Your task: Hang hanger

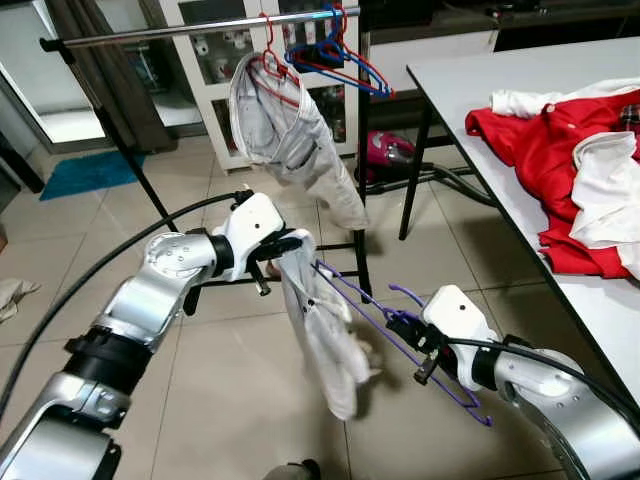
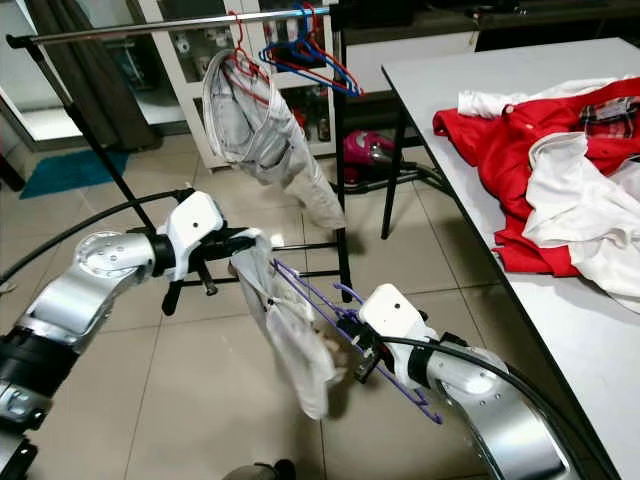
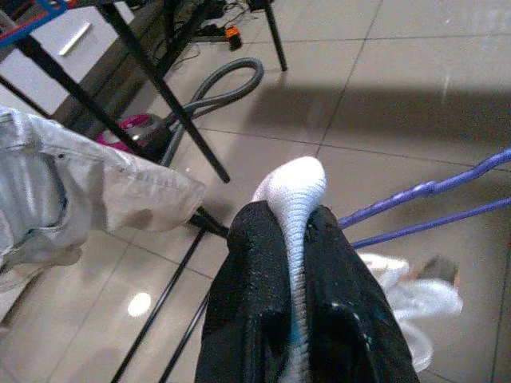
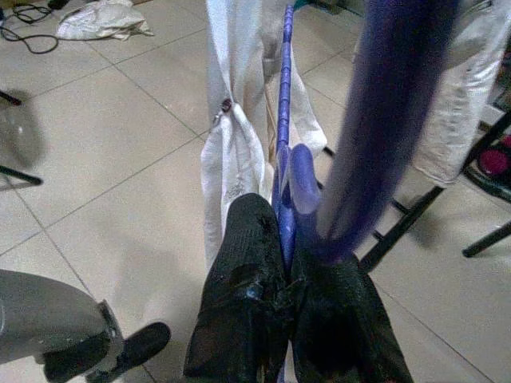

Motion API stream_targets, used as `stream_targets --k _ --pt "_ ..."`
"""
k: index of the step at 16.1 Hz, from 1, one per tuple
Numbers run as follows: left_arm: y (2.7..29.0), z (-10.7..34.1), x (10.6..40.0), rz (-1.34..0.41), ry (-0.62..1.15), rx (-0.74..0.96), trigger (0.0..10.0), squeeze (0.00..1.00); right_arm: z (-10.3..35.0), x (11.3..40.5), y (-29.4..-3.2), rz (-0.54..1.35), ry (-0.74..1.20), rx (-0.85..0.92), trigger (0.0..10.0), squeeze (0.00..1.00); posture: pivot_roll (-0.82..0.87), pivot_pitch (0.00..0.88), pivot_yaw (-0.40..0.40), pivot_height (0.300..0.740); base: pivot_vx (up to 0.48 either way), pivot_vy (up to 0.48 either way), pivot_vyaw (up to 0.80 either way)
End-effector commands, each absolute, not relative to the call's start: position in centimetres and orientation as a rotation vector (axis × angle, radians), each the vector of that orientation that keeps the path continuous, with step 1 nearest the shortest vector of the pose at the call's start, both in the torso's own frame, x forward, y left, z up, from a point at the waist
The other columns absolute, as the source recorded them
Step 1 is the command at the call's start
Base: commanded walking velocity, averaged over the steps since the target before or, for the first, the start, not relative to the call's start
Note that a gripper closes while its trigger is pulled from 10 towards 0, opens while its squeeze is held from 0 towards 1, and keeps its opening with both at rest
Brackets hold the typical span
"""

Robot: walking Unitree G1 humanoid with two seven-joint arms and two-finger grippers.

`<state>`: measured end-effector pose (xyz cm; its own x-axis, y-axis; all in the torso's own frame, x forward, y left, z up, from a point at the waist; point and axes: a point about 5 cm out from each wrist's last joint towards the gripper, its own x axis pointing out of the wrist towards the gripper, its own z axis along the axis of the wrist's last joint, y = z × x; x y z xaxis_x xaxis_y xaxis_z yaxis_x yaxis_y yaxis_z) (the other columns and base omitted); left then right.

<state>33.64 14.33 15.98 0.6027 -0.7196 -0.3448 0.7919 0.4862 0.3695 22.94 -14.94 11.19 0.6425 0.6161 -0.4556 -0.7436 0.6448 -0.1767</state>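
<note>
A long metal clothes rail (image 1: 150,32) carries pale trousers on a red hanger (image 1: 290,125) and bunched blue hangers (image 1: 330,50). Below the rail, a white garment (image 1: 320,330) hangs beside a purple plastic hanger (image 1: 400,345). The left gripper (image 1: 285,245) pinches the garment's edge; the right gripper (image 1: 405,330) clamps the hanger.

Left gripper (image 1: 290,245) and right gripper (image 1: 405,330) raised, both clamped.
</note>
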Motion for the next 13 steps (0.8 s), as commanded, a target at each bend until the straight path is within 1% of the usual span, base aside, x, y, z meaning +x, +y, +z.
stream_targets --k 1,3,4,5,7,10,12,13 --pt "14.0 17.3 34.1 -0.934 0.101 0.557 10.0 0.00 11.0 22.9 -14.2 0.833 0.390 -0.367 10.0 0.00 0.06 0.129 0.127 0.740 0.000 0.000 0.00" --pt "14.4 16.9 34.3 -0.918 0.136 0.595 10.0 0.00 11.1 23.1 -14.3 0.822 0.390 -0.376 10.0 0.00 0.07 0.128 0.119 0.740 0.000 0.000 0.00" --pt "15.2 16.3 34.5 -0.876 0.168 0.647 10.0 0.00 11.3 23.2 -14.7 0.810 0.388 -0.375 10.0 0.00 0.07 0.128 0.119 0.740 0.000 0.000 0.00" --pt "15.9 15.8 34.8 -0.833 0.197 0.672 10.0 0.00 11.5 22.9 -15.1 0.828 0.396 -0.388 10.0 0.00 0.07 0.124 0.117 0.740 0.000 0.000 0.00" --pt "16.6 15.6 35.3 -0.774 0.205 0.709 10.0 0.00 11.6 22.2 -15.8 0.863 0.425 -0.420 10.0 0.00 0.07 0.121 0.115 0.740 0.000 0.000 0.00" --pt "16.4 15.9 35.8 -0.757 0.184 0.720 10.0 0.00 11.9 21.2 -16.2 0.939 0.455 -0.426 10.0 0.00 0.06 0.112 0.113 0.740 0.000 0.000 0.00" --pt "15.6 16.1 35.9 -0.786 0.168 0.687 10.0 0.00 12.1 21.6 -16.0 0.927 0.442 -0.411 10.0 0.00 0.06 0.110 0.115 0.740 0.000 0.000 0.00" --pt "15.6 15.9 36.0 -0.785 0.166 0.712 10.0 0.00 12.1 21.6 -16.0 0.923 0.445 -0.408 10.0 0.00 0.06 0.109 0.114 0.740 0.000 0.000 0.00"
